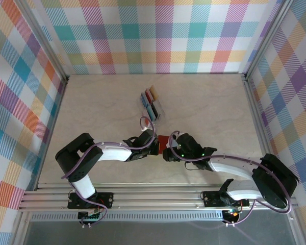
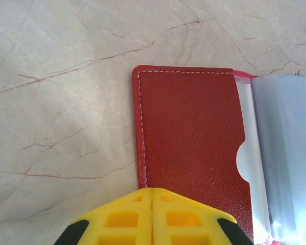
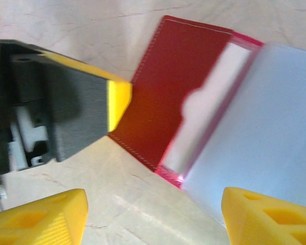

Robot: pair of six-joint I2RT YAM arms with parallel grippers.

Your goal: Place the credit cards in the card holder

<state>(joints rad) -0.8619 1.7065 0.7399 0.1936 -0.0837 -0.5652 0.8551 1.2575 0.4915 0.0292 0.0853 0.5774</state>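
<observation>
The red card holder lies open on the table, its pale inner pockets spread to the right. My left gripper is shut, and its yellow fingertips close over the holder's near edge, likely with its thin cover between them. In the right wrist view the card holder lies ahead, with the left gripper touching its left edge. My right gripper is open just short of the holder, over bare table. From above, the holder sits between the left gripper and the right gripper. The credit cards stand farther back.
The cards stand upright in a clear slotted rack behind the holder, near the table's middle. Plaid walls close the table on three sides. The aluminium rail with both arm bases runs along the near edge.
</observation>
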